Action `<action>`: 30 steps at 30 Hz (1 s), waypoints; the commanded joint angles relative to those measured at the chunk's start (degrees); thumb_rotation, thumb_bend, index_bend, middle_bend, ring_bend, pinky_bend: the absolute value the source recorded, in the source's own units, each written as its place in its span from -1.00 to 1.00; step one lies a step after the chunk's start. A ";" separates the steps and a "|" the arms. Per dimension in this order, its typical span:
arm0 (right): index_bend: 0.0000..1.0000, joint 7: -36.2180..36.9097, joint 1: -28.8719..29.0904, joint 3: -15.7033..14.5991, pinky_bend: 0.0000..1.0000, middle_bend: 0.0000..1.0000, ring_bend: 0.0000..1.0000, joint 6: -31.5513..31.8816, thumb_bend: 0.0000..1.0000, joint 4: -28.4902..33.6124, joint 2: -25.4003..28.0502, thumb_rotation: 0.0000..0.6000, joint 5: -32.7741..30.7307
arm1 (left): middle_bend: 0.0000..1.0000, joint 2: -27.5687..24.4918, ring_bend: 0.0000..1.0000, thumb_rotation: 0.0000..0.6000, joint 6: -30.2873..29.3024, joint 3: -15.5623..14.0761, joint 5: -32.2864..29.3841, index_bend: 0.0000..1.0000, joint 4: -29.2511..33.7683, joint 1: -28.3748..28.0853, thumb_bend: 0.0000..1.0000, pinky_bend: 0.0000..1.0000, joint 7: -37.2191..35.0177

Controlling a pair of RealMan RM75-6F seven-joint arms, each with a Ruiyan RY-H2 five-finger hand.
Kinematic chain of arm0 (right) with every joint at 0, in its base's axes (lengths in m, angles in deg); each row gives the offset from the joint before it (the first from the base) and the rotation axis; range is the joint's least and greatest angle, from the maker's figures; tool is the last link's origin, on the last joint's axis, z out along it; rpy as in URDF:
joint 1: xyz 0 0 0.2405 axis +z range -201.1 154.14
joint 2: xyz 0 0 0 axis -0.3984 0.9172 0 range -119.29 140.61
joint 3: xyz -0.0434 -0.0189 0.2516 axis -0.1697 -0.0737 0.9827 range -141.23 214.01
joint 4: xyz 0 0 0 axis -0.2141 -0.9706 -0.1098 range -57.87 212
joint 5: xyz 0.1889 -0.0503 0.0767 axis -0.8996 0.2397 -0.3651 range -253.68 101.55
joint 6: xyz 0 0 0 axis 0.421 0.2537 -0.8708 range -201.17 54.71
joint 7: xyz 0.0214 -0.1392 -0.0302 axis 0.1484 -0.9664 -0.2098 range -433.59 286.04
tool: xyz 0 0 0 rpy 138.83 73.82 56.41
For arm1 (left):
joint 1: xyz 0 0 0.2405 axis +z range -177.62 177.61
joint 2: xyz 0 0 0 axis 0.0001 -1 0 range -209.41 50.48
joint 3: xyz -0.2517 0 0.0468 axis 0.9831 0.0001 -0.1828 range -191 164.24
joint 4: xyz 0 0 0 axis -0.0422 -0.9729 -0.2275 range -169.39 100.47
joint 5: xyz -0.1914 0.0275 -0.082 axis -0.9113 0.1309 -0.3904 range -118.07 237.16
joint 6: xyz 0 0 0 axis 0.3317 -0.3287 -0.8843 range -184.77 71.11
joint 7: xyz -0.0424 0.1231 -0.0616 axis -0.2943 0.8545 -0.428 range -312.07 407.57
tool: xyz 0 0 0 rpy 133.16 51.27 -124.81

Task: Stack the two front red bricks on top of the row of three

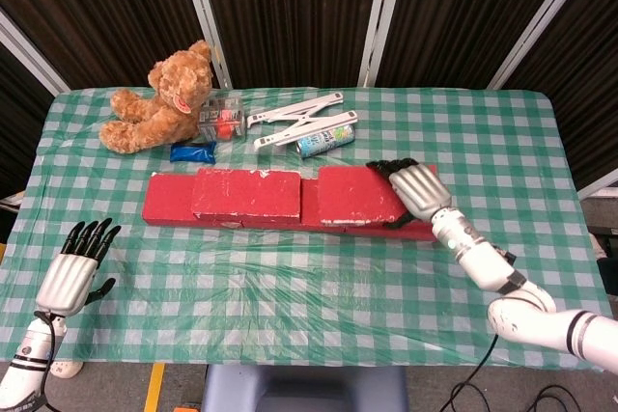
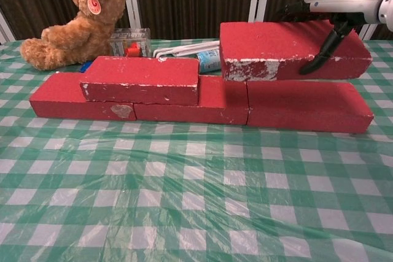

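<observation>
My right hand [image 1: 417, 188] grips a red brick [image 1: 352, 195] by its right end and holds it lifted over the right part of the row. In the chest view this brick [image 2: 264, 41] hangs just above the right brick [image 2: 307, 105] and the middle brick [image 2: 218, 99], with the right hand [image 2: 334, 1] on top and its thumb down the front face. Another red brick [image 2: 141, 80] lies stacked on the left brick [image 2: 55, 99] and the middle one. My left hand [image 1: 70, 275] is open, fingers spread, at the table's front left edge.
A brown teddy bear [image 1: 159, 98] sits at the back left. Next to it are a clear plastic box [image 1: 222, 115], a blue packet [image 1: 191, 151], a white metal bracket [image 1: 294, 118] and a can [image 1: 323, 142] lying behind the row. Green checked cloth [image 1: 290, 287] covers the table.
</observation>
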 commanded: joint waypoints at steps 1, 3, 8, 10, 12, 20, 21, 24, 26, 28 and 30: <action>0.24 4.63 4.74 0.64 -0.35 -0.06 -0.31 -4.46 -0.45 -10.29 -3.81 1.00 -2.23 | -1.00 0.35 -1.00 1.00 0.29 0.33 -0.31 -1.00 -0.31 -0.03 -0.47 -0.96 0.56; 0.24 6.45 5.38 0.11 -0.35 -0.06 -0.31 -5.12 -0.45 -13.00 -5.06 1.00 -1.26 | -1.00 0.58 -1.00 1.00 0.40 0.60 -0.51 -1.00 -0.55 -0.03 -0.47 -0.96 0.88; 0.24 11.52 6.01 -1.30 -0.35 -0.06 -0.31 -6.60 -0.44 -16.10 -6.55 1.00 1.67 | -1.00 0.85 -1.00 1.00 0.47 0.93 -0.53 -1.00 -0.86 -0.01 -0.48 -0.96 1.15; 0.24 13.09 6.07 -1.81 -0.35 -0.06 -0.31 -6.77 -0.44 -16.69 -6.94 1.00 2.72 | -1.00 0.86 -1.00 1.00 0.57 0.97 -0.51 -1.00 -0.91 -0.01 -0.47 -0.96 1.06; 0.23 14.34 6.16 -2.36 -0.35 -0.06 -0.31 -6.53 -0.44 -17.41 -7.57 1.00 3.65 | -1.00 0.83 -1.00 1.00 0.61 1.04 -0.48 -1.00 -0.93 0.01 -0.47 -0.96 1.00; 0.20 15.72 6.99 -3.96 -0.35 -0.06 -0.31 -6.75 -0.44 -16.87 -8.92 1.00 3.75 | -1.00 0.47 -1.00 1.00 0.74 1.11 -0.10 -1.00 -0.64 0.00 -0.48 -0.96 0.05; 0.20 15.80 7.10 -4.02 -0.35 -0.06 -0.31 -6.87 -0.44 -16.60 -9.08 1.00 3.33 | -1.00 0.38 -1.00 1.00 0.77 1.04 0.03 -1.00 -0.53 -0.01 -0.47 -0.96 -0.10; 0.19 14.29 7.67 -4.54 -0.35 -0.06 -0.31 -6.72 -0.44 -16.28 -9.62 1.00 2.38 | -1.00 0.18 -1.00 1.00 0.57 0.95 0.37 -1.00 -0.34 0.05 -0.47 -0.96 -0.31; 0.19 13.03 8.05 -4.88 -0.35 -0.06 -0.31 -6.62 -0.44 -16.05 -10.01 1.00 1.29 | -1.00 0.03 -1.00 1.00 0.43 0.94 0.48 -1.00 -0.20 0.15 -0.47 -0.96 -0.52; 0.18 11.85 8.36 -5.09 -0.35 -0.06 -0.32 -6.39 -0.44 -15.95 -10.32 1.00 0.18 | -1.00 -0.08 -1.00 1.00 0.35 0.95 0.52 -1.00 -0.11 0.22 -0.47 -0.96 -0.62; 0.17 10.55 8.67 -5.26 -0.35 -0.06 -0.32 -6.02 -0.44 -15.88 -10.72 1.00 -1.27 | -1.00 -0.25 -1.00 1.00 0.26 0.95 0.59 -1.00 0.03 0.30 -0.48 -0.96 -0.77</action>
